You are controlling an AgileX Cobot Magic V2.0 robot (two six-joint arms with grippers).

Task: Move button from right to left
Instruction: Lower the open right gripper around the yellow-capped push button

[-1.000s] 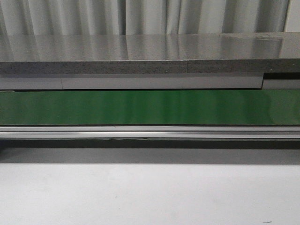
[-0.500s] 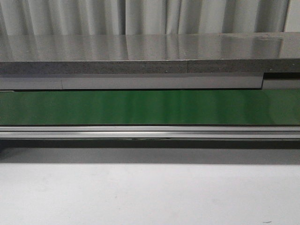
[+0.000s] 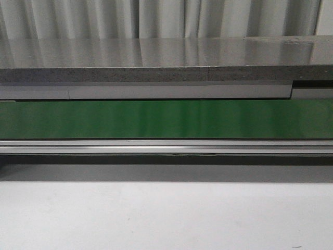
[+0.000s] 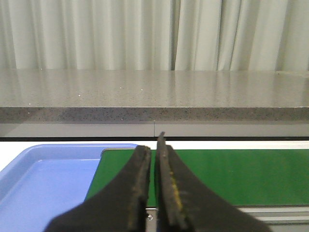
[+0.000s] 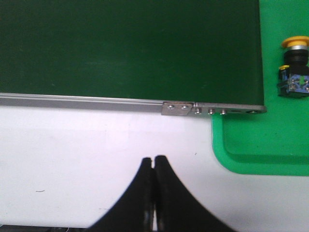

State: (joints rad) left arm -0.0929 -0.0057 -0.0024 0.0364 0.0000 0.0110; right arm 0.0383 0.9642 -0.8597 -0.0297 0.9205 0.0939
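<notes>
The button (image 5: 293,67), yellow mushroom head on a black body with green and blue marks, lies on a green tray (image 5: 251,145) beside the end of the dark green belt (image 5: 130,48). In the right wrist view my right gripper (image 5: 153,159) is shut and empty, above the white table, well short of the button. My left gripper (image 4: 153,147) is shut with nothing in it, over the other end of the green belt (image 4: 231,174) next to a blue tray (image 4: 43,179). Neither gripper nor the button shows in the front view.
The green conveyor belt (image 3: 166,119) runs across the front view behind a metal rail (image 3: 166,147). A grey stone shelf (image 3: 156,62) and curtains stand behind it. White tabletop (image 3: 166,213) lies in front.
</notes>
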